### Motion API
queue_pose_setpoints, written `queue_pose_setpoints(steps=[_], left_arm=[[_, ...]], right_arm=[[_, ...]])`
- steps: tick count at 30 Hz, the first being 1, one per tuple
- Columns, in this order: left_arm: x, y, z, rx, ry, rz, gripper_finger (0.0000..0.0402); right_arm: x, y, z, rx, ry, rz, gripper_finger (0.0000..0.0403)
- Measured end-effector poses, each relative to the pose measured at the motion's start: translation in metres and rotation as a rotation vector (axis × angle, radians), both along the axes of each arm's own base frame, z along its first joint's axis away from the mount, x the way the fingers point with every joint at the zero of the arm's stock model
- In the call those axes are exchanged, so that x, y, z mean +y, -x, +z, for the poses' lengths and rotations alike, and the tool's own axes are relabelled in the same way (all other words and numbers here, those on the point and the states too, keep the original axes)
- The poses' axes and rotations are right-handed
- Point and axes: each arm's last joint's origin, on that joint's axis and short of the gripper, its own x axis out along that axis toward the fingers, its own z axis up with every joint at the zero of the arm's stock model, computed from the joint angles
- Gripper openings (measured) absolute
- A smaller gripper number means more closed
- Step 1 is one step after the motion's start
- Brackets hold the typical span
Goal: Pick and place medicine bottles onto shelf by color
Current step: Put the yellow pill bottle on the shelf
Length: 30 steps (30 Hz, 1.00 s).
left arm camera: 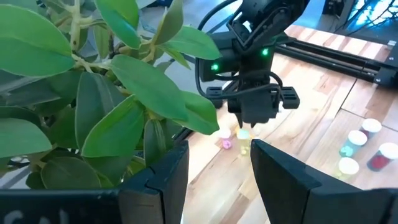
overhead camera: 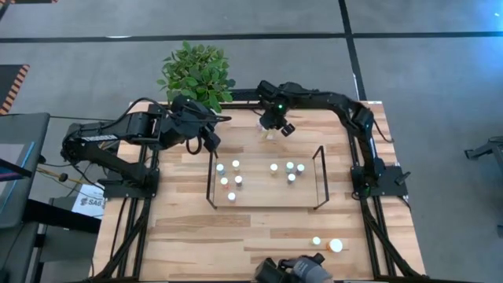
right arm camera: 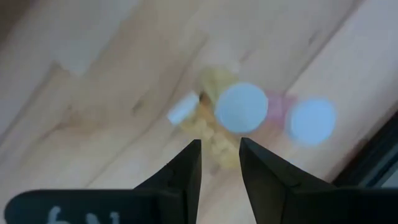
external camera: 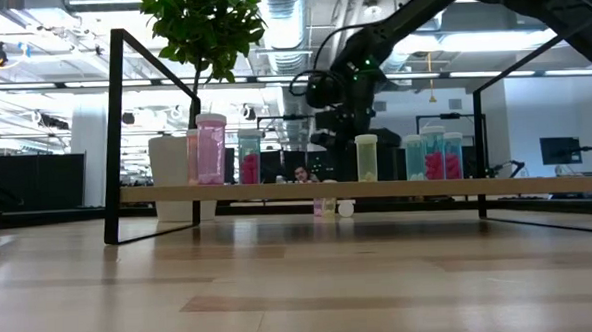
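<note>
While the left arm waits folded near the plant [overhead camera: 196, 69] at the table's far left corner, its left gripper [overhead camera: 211, 140] parted and empty, the right arm reaches across the far edge with its wrist bent straight down. Its right gripper [overhead camera: 275, 126] hangs just above a small cluster of medicine bottles [right arm camera: 241, 107] on the table behind the shelf [overhead camera: 263, 200] — fingers [right arm camera: 186, 165] apart, grasping nothing. A yellow bottle stands directly past the fingertips, a pink one [right arm camera: 311, 120] beside it. Other bottles stand on the shelf; two more [overhead camera: 335, 245] sit near the table's front edge.
</note>
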Motion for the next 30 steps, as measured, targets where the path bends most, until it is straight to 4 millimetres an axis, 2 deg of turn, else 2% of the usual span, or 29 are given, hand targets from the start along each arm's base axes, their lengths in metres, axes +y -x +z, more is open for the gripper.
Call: queue_pose_setpoints(steps=[9,19,30], left_arm=[[0.0,0.0,0.0,-0.012,0.009,0.011,0.0162],[0.0,0.0,0.0,-0.042,0.045,0.027,0.0162],[-0.001,0.0,-0.001,-0.033,0.068,0.001,0.0162]], right_arm=[[-0.016,0.013,-0.001,0.017,-0.001,-0.005,0.0139],[-0.003,0.004,0.0,-0.003,-0.029,0.01,0.0138],[-0.013,0.011,0.0,0.001,-0.022,0.01,0.0137]])
